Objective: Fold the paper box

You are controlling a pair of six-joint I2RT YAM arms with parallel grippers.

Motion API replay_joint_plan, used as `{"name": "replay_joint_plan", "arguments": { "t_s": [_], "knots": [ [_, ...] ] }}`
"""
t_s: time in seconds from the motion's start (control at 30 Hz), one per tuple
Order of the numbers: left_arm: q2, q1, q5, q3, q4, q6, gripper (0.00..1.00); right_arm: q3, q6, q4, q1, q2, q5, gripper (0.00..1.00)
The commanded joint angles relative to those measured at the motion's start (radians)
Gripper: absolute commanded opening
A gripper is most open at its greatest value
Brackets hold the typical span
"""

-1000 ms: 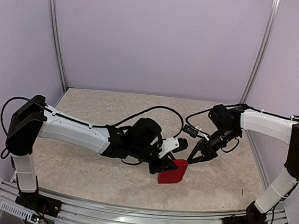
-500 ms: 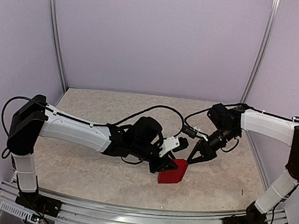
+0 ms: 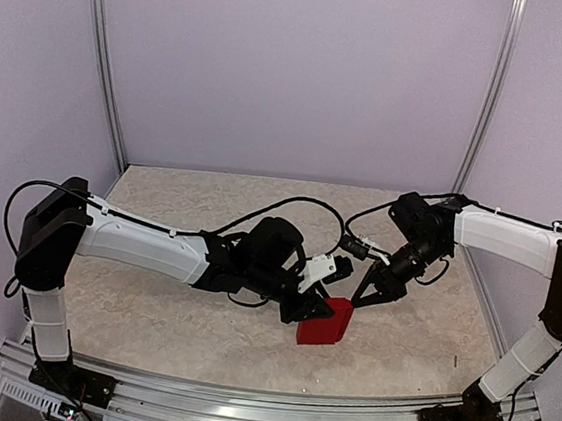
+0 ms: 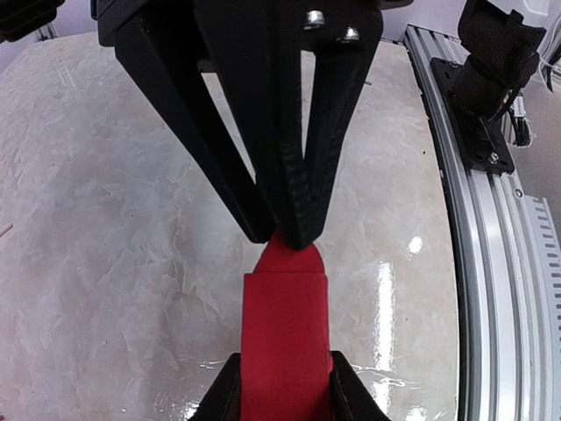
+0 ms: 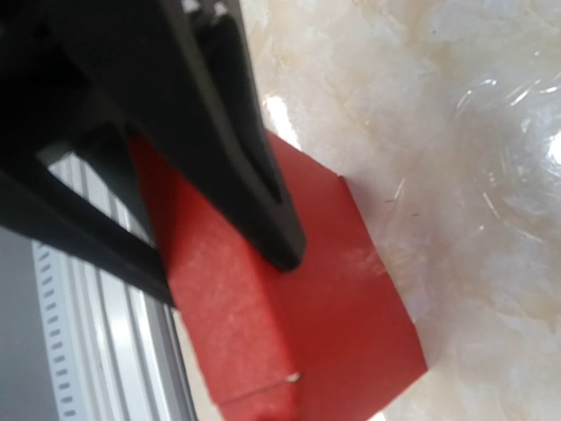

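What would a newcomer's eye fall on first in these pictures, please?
The bright red paper box, near the front middle of the pale marbled table, stands out at once. Both black grippers meet on it: the left gripper clamps its sides, and the right gripper pinches its tapered flap.

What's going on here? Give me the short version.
Both arms are working on the paper box near the front middle of the table. The left gripper clamps the box by its sides. The right gripper has its fingertips pinched on the end flap that sticks out of the box. The body already looks folded into a flat box shape; that flap is not yet tucked in.
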Motion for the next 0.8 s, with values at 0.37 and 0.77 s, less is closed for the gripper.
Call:
{"name": "replay_joint_plan", "arguments": {
  "t_s": [0.37, 0.77],
  "knots": [
    [0.056, 0.006, 0.0, -0.042, -0.079, 0.028, 0.29, 0.007, -0.015, 0.004, 0.025, 0.01, -0.018, 0.12],
    [-0.002, 0.005, 0.043, -0.108, -0.008, 0.029, 0.29, 0.01, -0.02, 0.008, 0.013, 0.023, -0.004, 0.15]
  ]
}}
